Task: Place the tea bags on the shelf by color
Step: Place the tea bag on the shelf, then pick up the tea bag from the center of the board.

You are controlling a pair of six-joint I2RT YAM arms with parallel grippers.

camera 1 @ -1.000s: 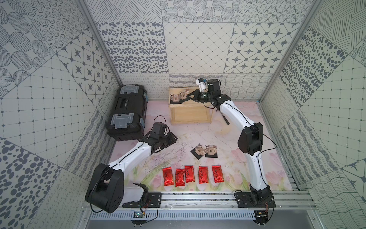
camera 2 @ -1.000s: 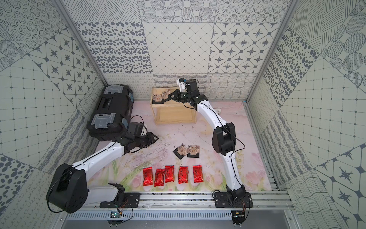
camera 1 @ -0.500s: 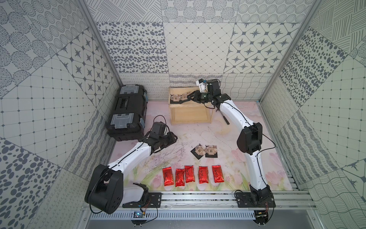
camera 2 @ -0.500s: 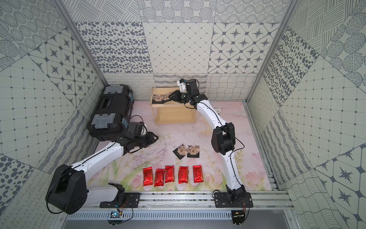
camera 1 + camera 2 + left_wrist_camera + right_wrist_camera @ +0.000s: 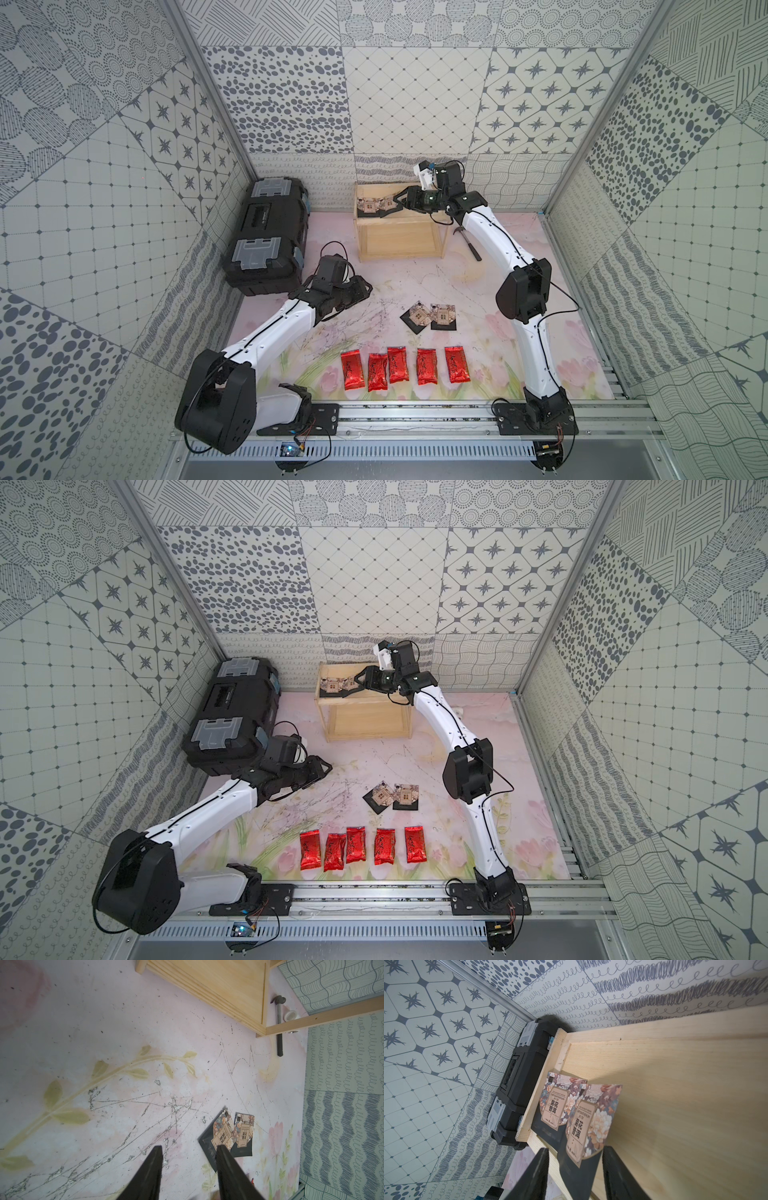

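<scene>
Not halfway yet: two black tea bags [image 5: 376, 205] sit on the shelf [image 5: 399, 245]'s top board, right claw [image 5: 576, 1148] open astride one, while two more black packets [image 5: 430, 318] and five red tea bags [image 5: 399, 365] lie on the tabletop [image 5: 415, 282] in front of the shelf, left claw [image 5: 189, 1146] open, empty.

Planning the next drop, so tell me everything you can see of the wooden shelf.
The shelf is a small light-wood rack: two flat boards on thin corner posts, upright on the mat by the back wall, right of the black toolbox. Two black tea bags lie overlapping at the left end of its top board; the lower board looks bare. The right tool stands open astride the nearer bag.
</scene>
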